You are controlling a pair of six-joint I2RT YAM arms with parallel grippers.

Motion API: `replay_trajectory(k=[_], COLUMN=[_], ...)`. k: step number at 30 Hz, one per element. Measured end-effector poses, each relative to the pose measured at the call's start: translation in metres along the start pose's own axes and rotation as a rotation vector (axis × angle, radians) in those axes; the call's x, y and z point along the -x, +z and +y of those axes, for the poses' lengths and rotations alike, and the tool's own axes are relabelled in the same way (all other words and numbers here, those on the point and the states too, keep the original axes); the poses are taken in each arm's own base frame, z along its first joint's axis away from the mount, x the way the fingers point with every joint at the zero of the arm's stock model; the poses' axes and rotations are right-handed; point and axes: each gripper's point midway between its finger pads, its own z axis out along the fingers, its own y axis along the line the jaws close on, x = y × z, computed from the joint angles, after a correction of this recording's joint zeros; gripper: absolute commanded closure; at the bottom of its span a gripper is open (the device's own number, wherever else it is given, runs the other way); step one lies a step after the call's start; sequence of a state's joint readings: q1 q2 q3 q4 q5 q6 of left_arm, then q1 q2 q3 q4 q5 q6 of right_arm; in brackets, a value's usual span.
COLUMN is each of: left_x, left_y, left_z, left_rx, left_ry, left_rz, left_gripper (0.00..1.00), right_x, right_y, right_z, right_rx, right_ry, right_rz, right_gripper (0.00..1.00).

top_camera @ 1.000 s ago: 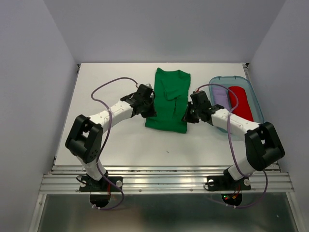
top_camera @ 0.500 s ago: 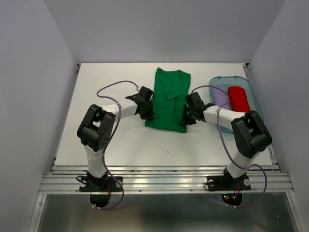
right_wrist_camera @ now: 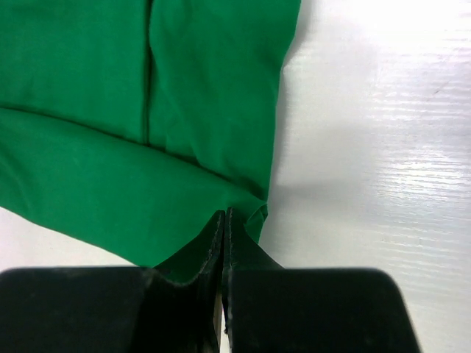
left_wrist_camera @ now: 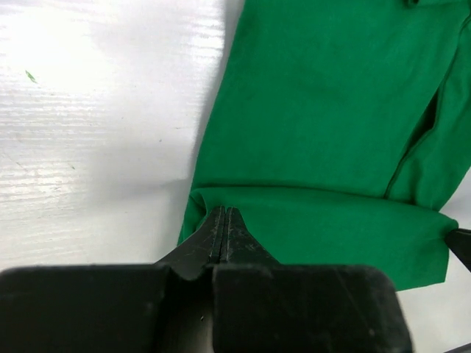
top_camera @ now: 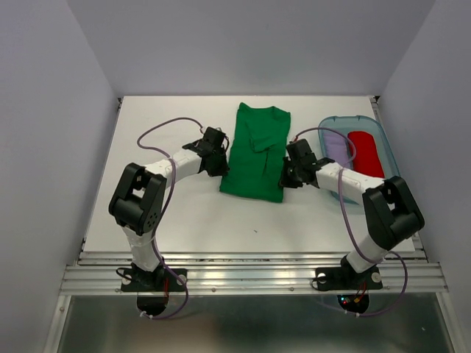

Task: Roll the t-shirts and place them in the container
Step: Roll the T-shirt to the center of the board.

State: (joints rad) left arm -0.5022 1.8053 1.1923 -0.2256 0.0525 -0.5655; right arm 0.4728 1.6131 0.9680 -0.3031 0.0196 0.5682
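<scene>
- Left gripper [left_wrist_camera: 223, 213]: black fingers pressed narrow, tips closed on the left corner of the turned-over near hem of the t-shirt [left_wrist_camera: 316, 140].
- Right gripper [right_wrist_camera: 223, 215]: likewise pinched shut, tips on the right corner of the same folded band.
- T-shirt [top_camera: 256, 154]: bright green, thin soft knit, matte, no print. Lying flat mid-tabletop as a long narrow panel, neck at the far end, sleeves tucked inward. Near hem doubled over into one soft, flattish band, slightly bowed between the two corners.
- Tabletop [top_camera: 176, 213]: white, smooth, faintly grained, glossy under the light.
- Bin [top_camera: 359, 119]: translucent blue plastic, rounded corners, just right of the shirt. Holding a red roll [top_camera: 366, 154] and a pale lavender roll [top_camera: 335, 147], side by side.
- Risks, judged: thin cloth slipping from so small a pinch; uneven travel of the two arms skewing the band into a cone; a loose first turn sagging flat; the smooth surface letting the whole shirt slide instead of rolling; the tucked sleeve seam on the right snagging and opening out.
</scene>
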Motion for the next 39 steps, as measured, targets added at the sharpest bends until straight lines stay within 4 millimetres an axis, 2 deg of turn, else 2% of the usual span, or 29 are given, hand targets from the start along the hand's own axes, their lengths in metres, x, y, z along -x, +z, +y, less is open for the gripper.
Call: replay_trajectory(k=[6, 11, 14, 17, 19, 20, 23, 24, 26, 28, 29, 30, 32, 35, 38, 39], left_x=[-0.017, -0.023, -0.022, -0.019, -0.013, -0.003, 0.013, 0.017, 0.015, 0.001, -0.011, -0.019, -0.043, -0.063, -0.063, -0.063], left_y=[0.009, 0.013, 0.012, 0.004, -0.005, -0.016, -0.039, -0.047, -0.054, -0.054, -0.051, -0.049, -0.042, -0.041, -0.044, -0.046], left_z=[0.011, 0.015, 0.016, 0.018, 0.016, 0.014, 0.008, 0.007, 0.007, 0.012, 0.016, 0.019, 0.027, 0.023, 0.001, -0.008], left_rx=[0.02, 0.027, 0.033, 0.042, 0.036, 0.022, -0.018, -0.038, -0.068, -0.084, -0.085, -0.085, -0.086, -0.108, -0.174, -0.2], left_ry=[0.0, -0.002, -0.001, -0.004, -0.007, -0.015, -0.03, -0.041, -0.06, -0.076, -0.083, -0.092, -0.109, -0.124, -0.103, -0.095], left_rz=[0.04, 0.053, 0.048, 0.039, 0.022, -0.009, -0.078, -0.1, -0.12, -0.102, -0.078, -0.057, 0.0, 0.053, 0.054, 0.056], left_gripper=[1.0, 1.0, 1.0, 1.0, 1.0, 0.94, 0.78, 0.64, 0.58, 0.64, 0.71, 0.86, 0.96, 1.0, 1.0, 1.0], right_x=[-0.022, -0.022, -0.019, -0.008, -0.001, 0.004, 0.013, 0.012, 0.003, -0.011, -0.018, -0.026, -0.036, -0.039, -0.04, -0.04], right_y=[0.018, 0.018, 0.011, -0.009, -0.021, -0.03, -0.05, -0.055, -0.06, -0.06, -0.06, -0.059, -0.057, -0.055, -0.05, -0.045], right_z=[-0.006, -0.005, -0.006, -0.003, -0.001, 0.001, 0.008, 0.009, 0.007, 0.004, 0.003, 0.001, 0.002, 0.01, 0.025, 0.037], right_rx=[0.001, 0.011, 0.003, 0.006, 0.013, 0.025, 0.058, 0.071, 0.087, 0.099, 0.104, 0.109, 0.125, 0.162, 0.203, 0.229], right_ry=[0.001, 0.003, 0.002, 0.0, 0.001, 0.003, 0.021, 0.038, 0.063, 0.092, 0.104, 0.118, 0.141, 0.152, 0.148, 0.133], right_rz=[0.068, 0.065, 0.055, 0.009, -0.02, -0.043, -0.09, -0.1, -0.09, -0.06, -0.046, -0.025, 0.008, 0.028, 0.053, 0.073], right_gripper=[0.99, 0.99, 0.99, 0.99, 0.94, 0.83, 0.67, 0.61, 0.6, 0.7, 0.73, 0.8, 0.86, 0.92, 0.92, 0.92])
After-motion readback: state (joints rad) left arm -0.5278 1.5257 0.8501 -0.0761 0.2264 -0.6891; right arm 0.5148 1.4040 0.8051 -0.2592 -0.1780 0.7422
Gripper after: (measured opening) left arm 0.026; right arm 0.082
